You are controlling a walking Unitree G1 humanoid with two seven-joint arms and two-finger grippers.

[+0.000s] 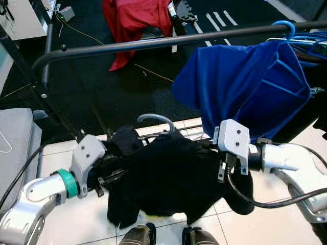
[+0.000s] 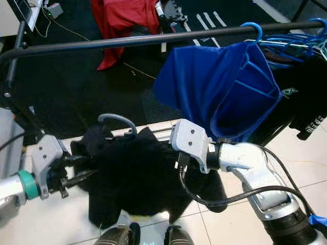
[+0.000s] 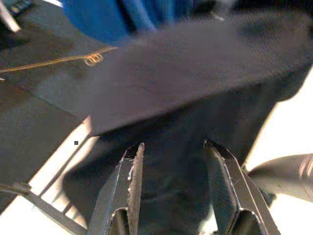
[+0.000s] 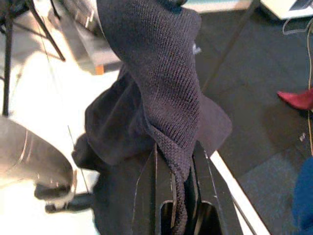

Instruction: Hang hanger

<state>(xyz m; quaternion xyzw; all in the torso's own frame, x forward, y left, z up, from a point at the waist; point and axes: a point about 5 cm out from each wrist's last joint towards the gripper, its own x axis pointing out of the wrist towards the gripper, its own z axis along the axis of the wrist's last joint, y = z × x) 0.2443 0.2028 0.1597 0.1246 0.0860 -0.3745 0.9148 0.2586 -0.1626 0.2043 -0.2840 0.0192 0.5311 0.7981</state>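
R gripper [image 4: 177, 161] is clamped tight on a fold of the black knit garment [image 1: 168, 176] — fabric pinched between the fingers and draped over them. L gripper [image 3: 171, 166] has its fingers apart, black cloth lying between them w/o being squeezed. The garment sits on a hanger whose grey hook [image 1: 156, 120] sticks up between the two arms, below the dark rail [image 1: 153, 43], not on it. Blue garment [image 1: 245, 87] hangs from the rail on a blue hanger [image 1: 283, 26], beside the R arm.

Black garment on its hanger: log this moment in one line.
black garment on grey hanger | left gripper open | right gripper shut on garment | below rail
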